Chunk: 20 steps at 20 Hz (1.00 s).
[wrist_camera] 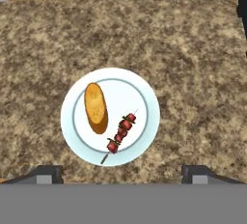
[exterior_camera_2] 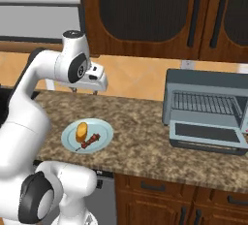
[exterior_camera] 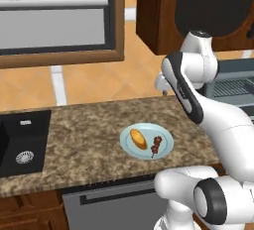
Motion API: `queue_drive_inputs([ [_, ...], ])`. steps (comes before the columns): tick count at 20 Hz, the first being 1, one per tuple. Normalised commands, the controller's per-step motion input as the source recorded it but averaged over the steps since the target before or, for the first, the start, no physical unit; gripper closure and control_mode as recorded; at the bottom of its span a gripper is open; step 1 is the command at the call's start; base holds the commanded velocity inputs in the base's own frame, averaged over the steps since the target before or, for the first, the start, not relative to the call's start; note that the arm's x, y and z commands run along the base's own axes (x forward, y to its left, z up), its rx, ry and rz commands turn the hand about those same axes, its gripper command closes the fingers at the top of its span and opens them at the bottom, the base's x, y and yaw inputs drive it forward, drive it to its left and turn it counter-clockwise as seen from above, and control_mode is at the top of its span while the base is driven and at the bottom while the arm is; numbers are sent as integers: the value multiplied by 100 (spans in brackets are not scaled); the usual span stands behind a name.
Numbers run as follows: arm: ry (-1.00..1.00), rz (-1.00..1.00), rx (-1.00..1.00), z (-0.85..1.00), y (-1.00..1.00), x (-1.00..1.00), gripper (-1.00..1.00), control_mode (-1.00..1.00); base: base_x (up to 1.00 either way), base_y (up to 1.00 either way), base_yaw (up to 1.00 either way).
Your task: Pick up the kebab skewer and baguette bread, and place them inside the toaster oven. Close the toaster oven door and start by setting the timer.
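Note:
A pale blue plate [wrist_camera: 140, 97] lies on the granite counter and holds both foods. The golden baguette bread [wrist_camera: 96, 107] is on its left half, and the kebab skewer [wrist_camera: 120, 132] with its dark red chunks lies beside it on the right. My gripper [wrist_camera: 123, 174] hovers high above the plate, open and empty, with its fingertips [wrist_camera: 46, 172] far apart. From the right base view the gripper [exterior_camera_2: 85, 90] hangs above and behind the plate [exterior_camera_2: 101, 129]. The toaster oven [exterior_camera_2: 203, 81] stands far to the right, its door [exterior_camera_2: 206, 134] dropped open and the wire rack [exterior_camera_2: 203, 104] showing.
A black sink [exterior_camera: 22, 144] is set into the counter at the far left. Dark wooden cabinets [exterior_camera_2: 145, 10] hang above the counter's back. Bare granite [exterior_camera_2: 140, 132] stretches between the plate and the oven. My own arm [exterior_camera: 198, 105] partly covers the oven in the left base view.

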Motion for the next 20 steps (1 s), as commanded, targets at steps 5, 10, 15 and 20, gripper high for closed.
queue_drive_inputs([
  [5,0,0,0,0,0,0,-100,100,0,-91,-3],
  [10,0,0,0,0,0,0,-100,100,23,-40,-8],
  [15,0,0,0,0,0,0,-100,100,55,-1,-2],
  [20,0,0,0,0,0,0,-100,100,49,0,3],
])
